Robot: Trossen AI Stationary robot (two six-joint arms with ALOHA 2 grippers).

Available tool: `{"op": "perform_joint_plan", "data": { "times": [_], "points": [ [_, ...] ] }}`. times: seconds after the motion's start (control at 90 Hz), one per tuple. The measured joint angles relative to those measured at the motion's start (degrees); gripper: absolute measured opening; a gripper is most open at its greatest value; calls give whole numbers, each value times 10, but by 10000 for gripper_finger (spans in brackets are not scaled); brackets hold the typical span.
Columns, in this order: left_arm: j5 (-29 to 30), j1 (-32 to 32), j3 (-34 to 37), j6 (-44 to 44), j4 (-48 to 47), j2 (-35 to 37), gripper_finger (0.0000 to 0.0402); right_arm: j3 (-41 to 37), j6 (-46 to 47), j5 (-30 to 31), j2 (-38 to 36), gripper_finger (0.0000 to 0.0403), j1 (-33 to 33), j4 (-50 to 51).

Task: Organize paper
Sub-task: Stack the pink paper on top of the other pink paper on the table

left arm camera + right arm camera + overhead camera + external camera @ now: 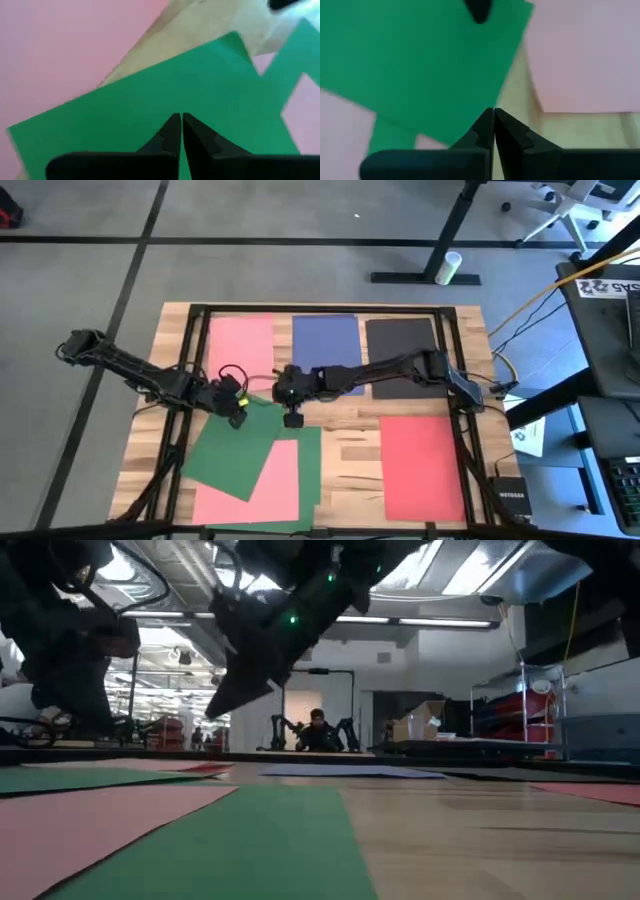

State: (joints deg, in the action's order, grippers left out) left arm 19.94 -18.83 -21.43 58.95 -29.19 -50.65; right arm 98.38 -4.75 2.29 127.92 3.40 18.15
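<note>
Both grippers meet over the tilted green sheet at the front-left paper pile.

The left gripper (pixel 237 402) and right gripper (pixel 292 418) hang with fingers closed together, holding nothing, just above the upper edge of the tilted green sheet (pixel 235 455), probably to press and slide it square. That sheet overlaps a second green sheet (pixel 305 465) and a pink sheet (pixel 262 492), so this pile is unsorted. A pink sheet (pixel 241 345), blue sheet (pixel 325 340) and black sheet (pixel 400 345) lie aligned along the far edge; a red sheet (pixel 422 468) lies apart, front-right. The counter (pixel 350 450) is pale wood. Behind it: grey floor and, seen from the low view, a person (pixel 317 732) seated far off.
</note>
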Motion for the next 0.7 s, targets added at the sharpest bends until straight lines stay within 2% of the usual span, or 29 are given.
{"op": "perform_joint_plan", "data": {
  "times": [0.267, 0.422, 0.7],
  "points": [
    [-1, -24, 0, -17, 37, 0, 0, 0, 1, 28, -12, 0, 75, 76],
    [-27, -46, 0, -33, 66, 0, 0, 0, 24, 35, -15, 0, 122, 107],
    [-60, -146, 0, -56, 161, -1, 0, 0, 98, 87, -18, 0, 180, 136]
  ]
}}
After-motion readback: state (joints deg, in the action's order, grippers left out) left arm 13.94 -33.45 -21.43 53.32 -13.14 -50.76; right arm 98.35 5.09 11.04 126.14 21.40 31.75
